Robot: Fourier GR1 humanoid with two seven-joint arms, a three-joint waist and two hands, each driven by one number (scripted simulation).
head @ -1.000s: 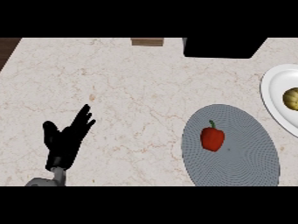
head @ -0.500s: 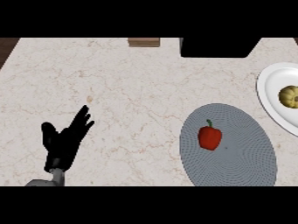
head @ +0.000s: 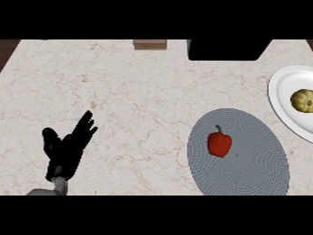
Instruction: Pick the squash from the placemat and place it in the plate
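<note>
My left hand [head: 65,149] shows at the lower left of the head view, fingers spread and pointing up, holding nothing and resting over bare counter [head: 118,87]. My right hand does not appear anywhere, so I can say nothing about its fingers.

The squash [head: 306,100], a small yellow ribbed one, already sits on the white plate [head: 284,117] at the right edge, toward the plate's middle. The grey round placemat [head: 254,160] lies just beside the plate, its upper right edge close to the plate's rim; I cannot tell whether they touch. What lies on the placemat is a red pepper [head: 219,143] with a green stem, left of the mat's centre.

So as I read it, the placing is done and the step in hand is finishing cleanly. To do that well I would keep the left hand where it is, well apart from both mat and plate. If I bring the right arm into view, I would keep it high and away from the plate's rim so nothing nudges the squash. I would leave the pepper alone; it is not the thing asked for. A dark block [head: 226,49] and a small brown box [head: 150,44] stand at the far edge, out of the way.
</note>
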